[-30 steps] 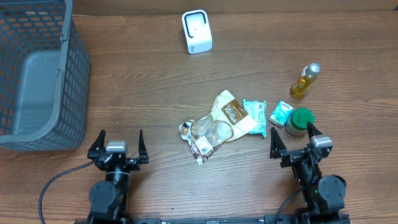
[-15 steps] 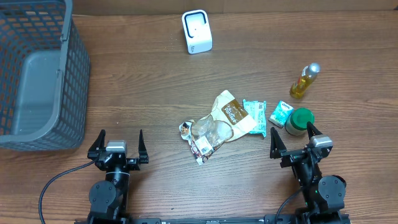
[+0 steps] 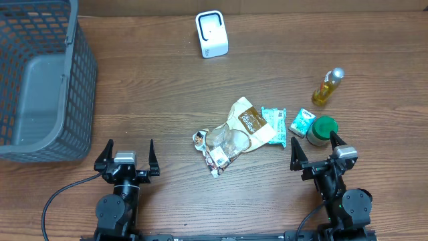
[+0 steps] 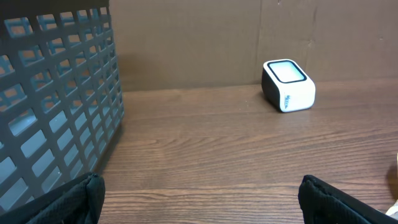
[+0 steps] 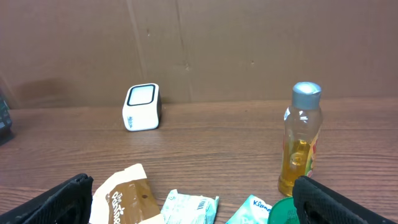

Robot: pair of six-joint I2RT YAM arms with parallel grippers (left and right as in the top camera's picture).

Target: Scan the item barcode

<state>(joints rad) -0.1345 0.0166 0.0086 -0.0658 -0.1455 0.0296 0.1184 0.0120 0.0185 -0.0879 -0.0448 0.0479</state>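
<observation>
Wooden counter (image 3: 134, 87) is shown, left pincer (image 3: 128, 152) and right pincer (image 3: 315, 148) released, empty. The bag (image 3: 249, 122) lies centrally, well apart from the scanner (image 3: 212, 34); an edge is best gripped, barcode kept uncovered

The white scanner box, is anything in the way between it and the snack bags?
No, nothing visible. Only bare table lies between the snack bags and the white scanner box. The bottle stands off to the side, out of that path.
</observation>
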